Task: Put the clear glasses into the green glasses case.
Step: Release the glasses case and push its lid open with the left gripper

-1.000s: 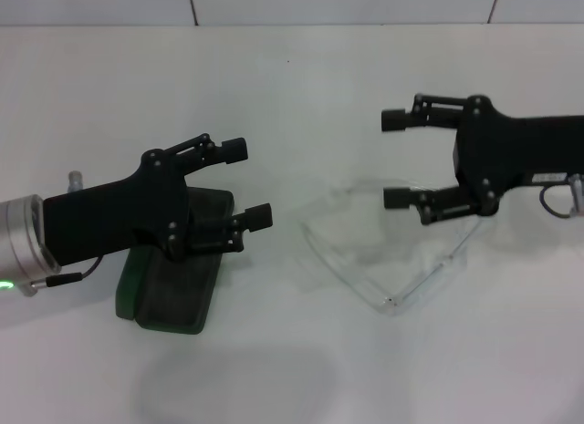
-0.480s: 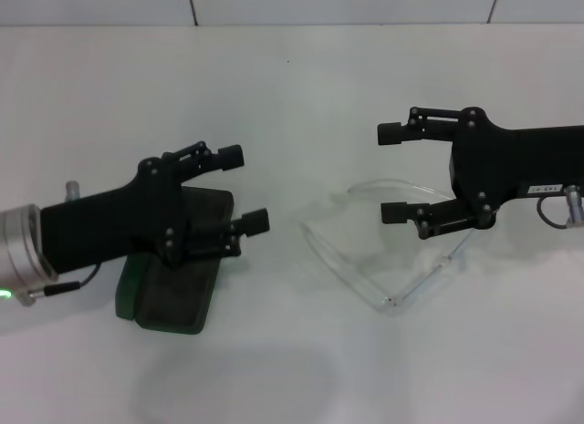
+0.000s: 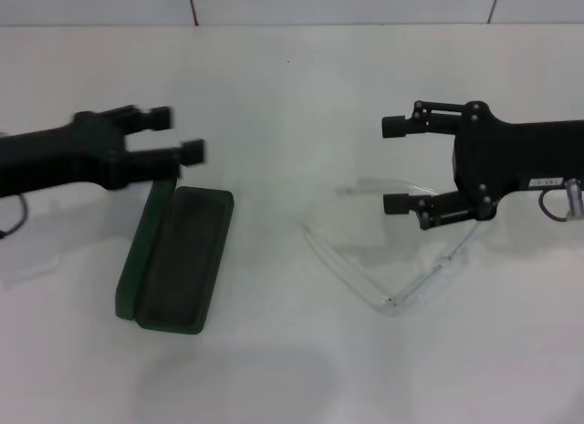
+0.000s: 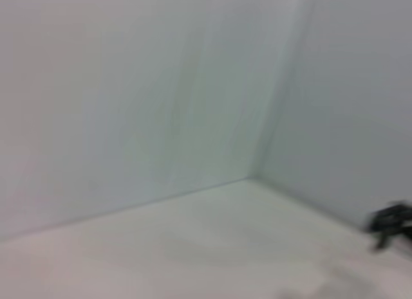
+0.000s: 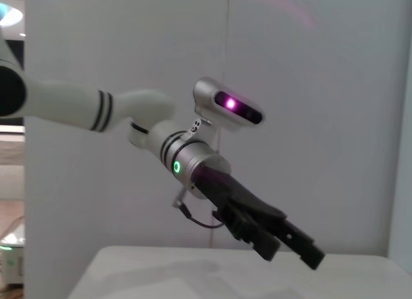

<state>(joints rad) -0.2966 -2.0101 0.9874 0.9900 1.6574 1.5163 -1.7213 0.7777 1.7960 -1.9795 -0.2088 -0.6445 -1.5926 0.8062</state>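
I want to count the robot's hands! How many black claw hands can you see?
2. The left gripper hangs open over the table beyond the green glasses case. The right gripper hangs open over the clear glasses. None seems hidden.

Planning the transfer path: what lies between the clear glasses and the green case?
Head view: only bare white table between the clear glasses and the open green glasses case.

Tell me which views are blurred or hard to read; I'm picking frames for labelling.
Head view: the left gripper is smeared by motion blur, the right gripper is crisp, and the clear glasses show mainly as faint edges on the white table; the green glasses case is sharp. Left wrist view: soft throughout, mostly blank wall. Right wrist view: sharp, with glowing camera lights.
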